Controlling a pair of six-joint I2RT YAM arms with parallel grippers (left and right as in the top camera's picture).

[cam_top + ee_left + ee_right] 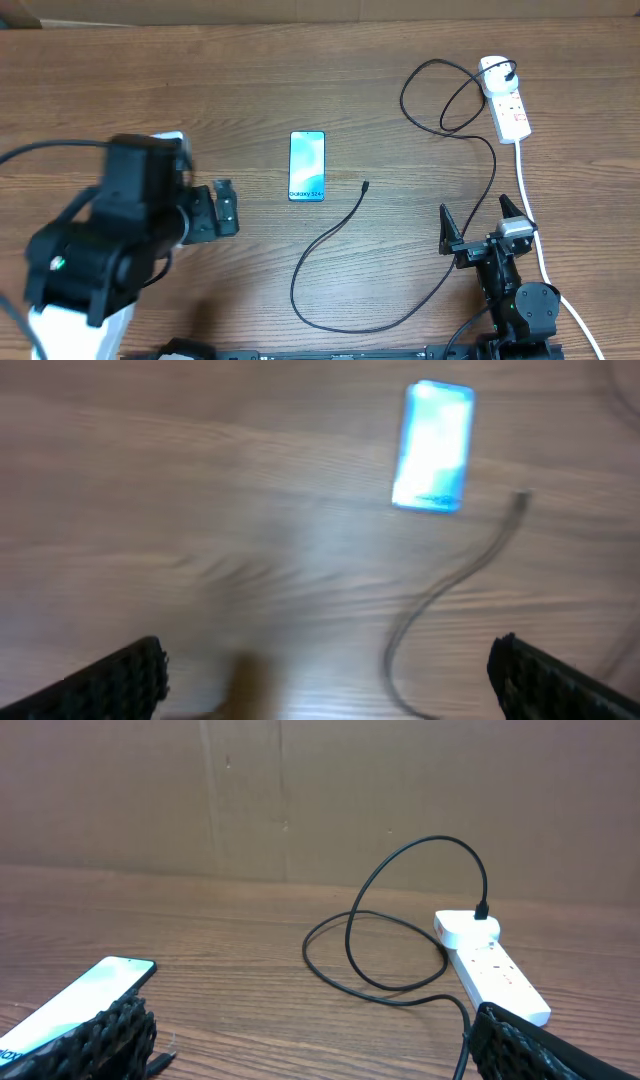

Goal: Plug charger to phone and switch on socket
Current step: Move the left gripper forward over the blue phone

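phone (307, 166) screen reading "Galaxy S24+" near its lower end

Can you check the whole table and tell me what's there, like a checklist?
Surface: wooden table.
Job's things: phone screen up; charger tip loose beside it, not plugged in; socket at the far right.
Clutter: nothing seen.
Claws: left claw and right claw open, empty.
Cables: charger's other end sits in the socket; white cord runs past the right claw.
Surroundings: cardboard wall behind.
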